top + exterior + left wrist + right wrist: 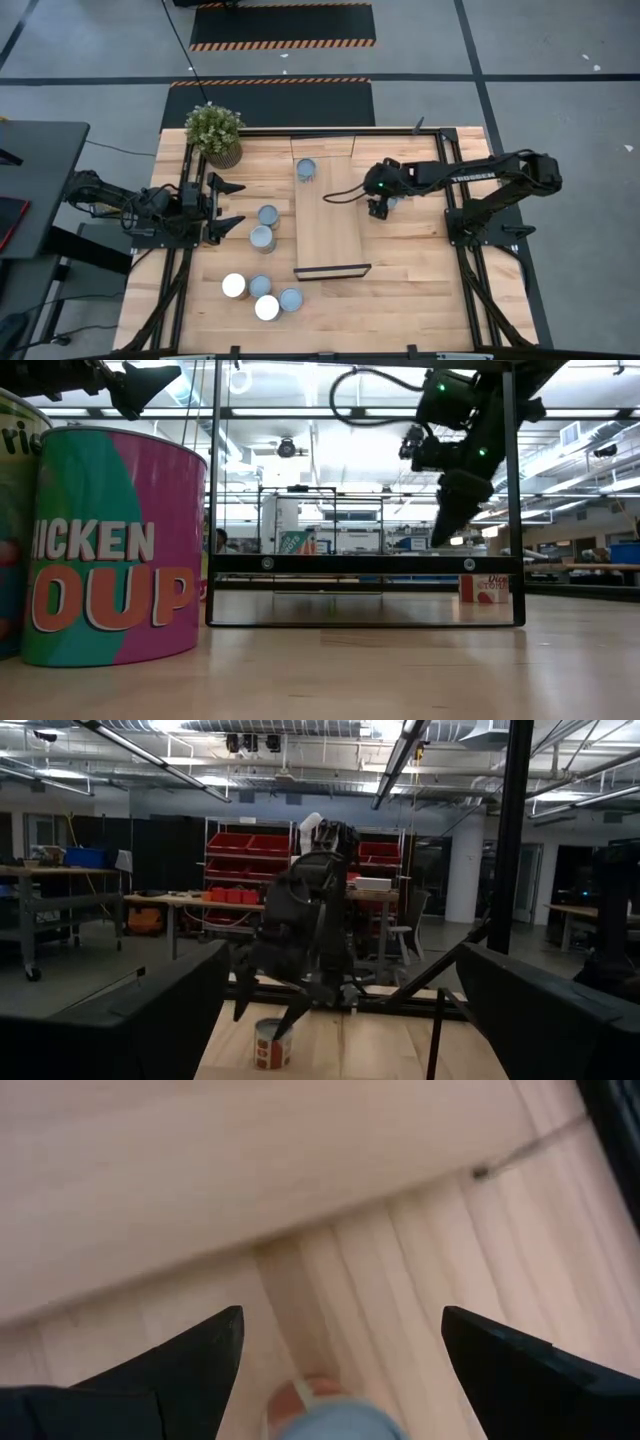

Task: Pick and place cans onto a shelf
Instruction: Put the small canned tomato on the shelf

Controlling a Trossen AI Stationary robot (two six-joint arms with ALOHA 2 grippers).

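High view: six silver-topped metal cans (262,283) stood lower centre, off the long pale-wood shelf (328,225); one can (306,169) on it. Right gripper (381,208), open and empty, hovered over another; left gripper (228,205) waited, wide open.

We are looking into a large workshop, taking the red bin shelving (262,848) as our landmark. Strip lights (300,412) are glowing along the ceiling above it. A long workbench (180,902) is standing in front of it, and a blue bin (86,856) is sitting well off to one side. Beyond the table, striped floor mats (283,26) are lying on grey floor (80,60).
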